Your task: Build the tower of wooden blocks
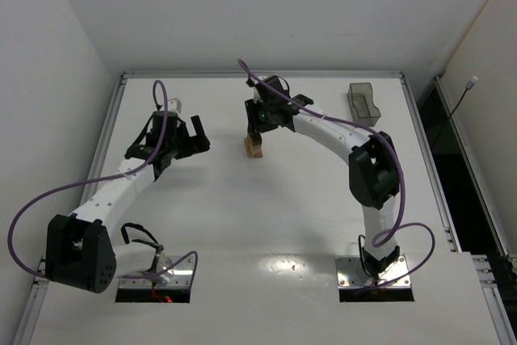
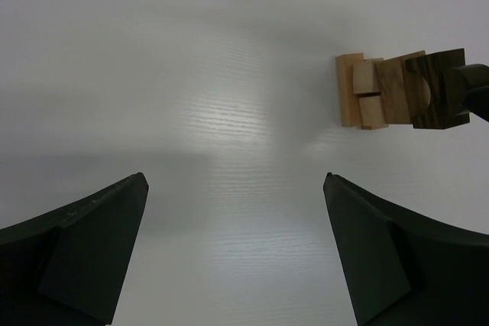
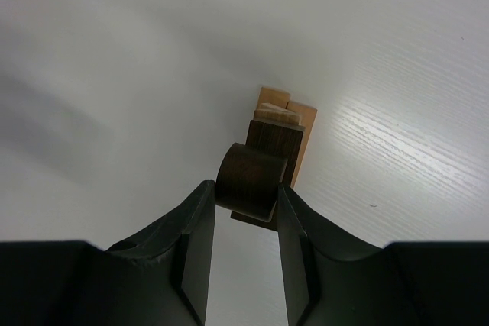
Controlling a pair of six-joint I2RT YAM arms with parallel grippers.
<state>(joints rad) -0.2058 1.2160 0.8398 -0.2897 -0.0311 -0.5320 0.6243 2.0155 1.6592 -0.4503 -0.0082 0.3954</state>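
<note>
table (image 1: 266, 224): white and flat, lying under both tools, with both arm bases bolted at its near edge.
right arm (image 1: 339, 131): white, curving from its base out to the middle of the table, a purple cable looped along it.
left arm (image 1: 121, 187): white, reaching forward on its own side, well apart from the stack.
bin (image 1: 364, 103): clear grey plastic, far off to the right of the right tool, near the table's far corner.
left gripper (image 2: 235, 177): fingers spread wide apart, only bare table between them.
right gripper (image 3: 244, 187): fingers pointing down, clamped on the two sides of the dark piece.
wood block tower (image 1: 254, 147): directly beneath the right gripper's fingertips; from the left gripper it sits ahead and off to the right. Light tan blocks at the bottom, dark brown ones above.
dark rounded piece (image 3: 248, 177): pinched between the right fingers, at the top of the tower, just over a dark block; whether it rests fully on that block I cannot tell.
</note>
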